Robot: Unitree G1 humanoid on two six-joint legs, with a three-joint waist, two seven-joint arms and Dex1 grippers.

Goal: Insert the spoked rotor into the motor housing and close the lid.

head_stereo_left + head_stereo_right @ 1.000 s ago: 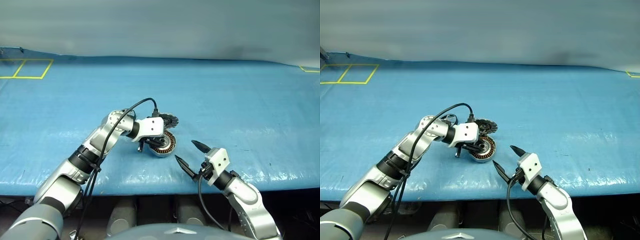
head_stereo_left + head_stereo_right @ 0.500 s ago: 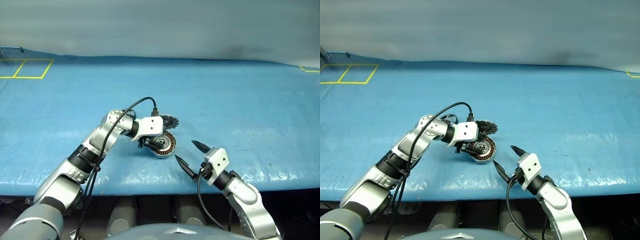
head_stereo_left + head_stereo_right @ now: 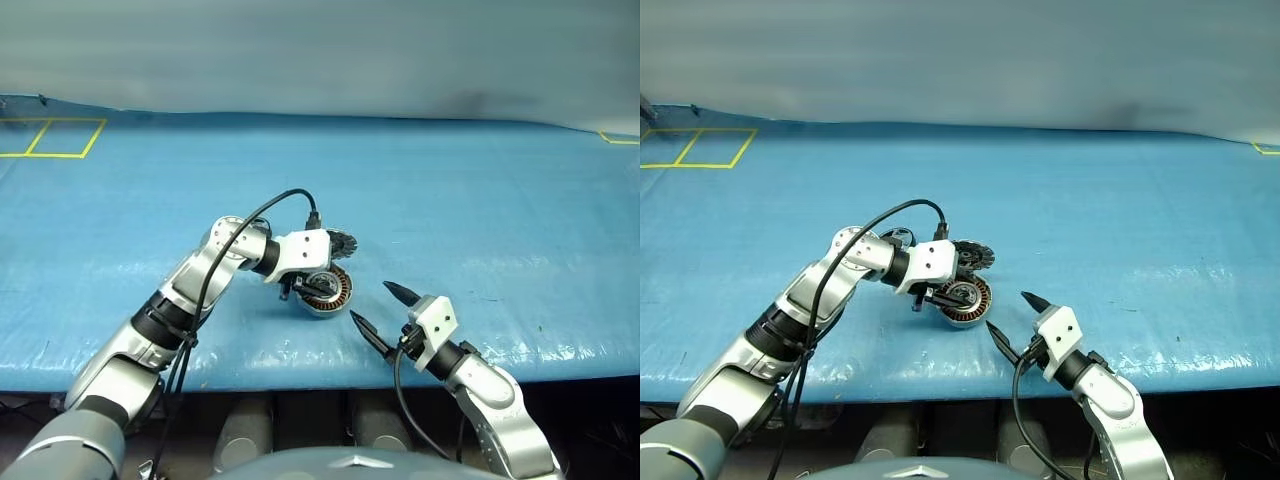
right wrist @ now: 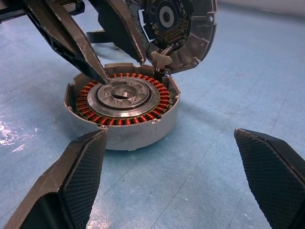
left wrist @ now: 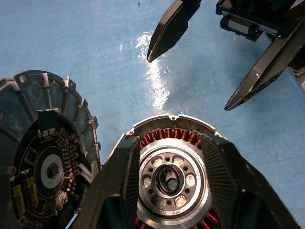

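Note:
The motor housing [image 4: 138, 129], a short grey cup ringed with copper windings, sits on the blue sheet near the front edge. Its lid [image 4: 183, 24] stands open behind it on the hinge, with the dark ribbed inner face showing. The spoked rotor [image 5: 174, 150], a flat silver wheel with a centre hub, lies in the middle of the windings. My left gripper [image 5: 172, 140] reaches down over the housing, its fingers closing towards opposite sides of the rotor. A little in front and to the right of the housing, my right gripper [image 3: 370, 300] hovers wide open and empty, pointing at it.
A blue sheet [image 3: 480, 220] covers the table, and its front edge [image 3: 300, 372] runs just below both grippers. A small ring [image 3: 898, 237] lies behind my left forearm. A black cable [image 3: 270, 205] arches over the left wrist. Yellow tape squares [image 3: 50, 137] mark the far left.
The left gripper's fingers have spread a little further apart over the housing and are now closing again. Housing, lid and right arm have not moved.

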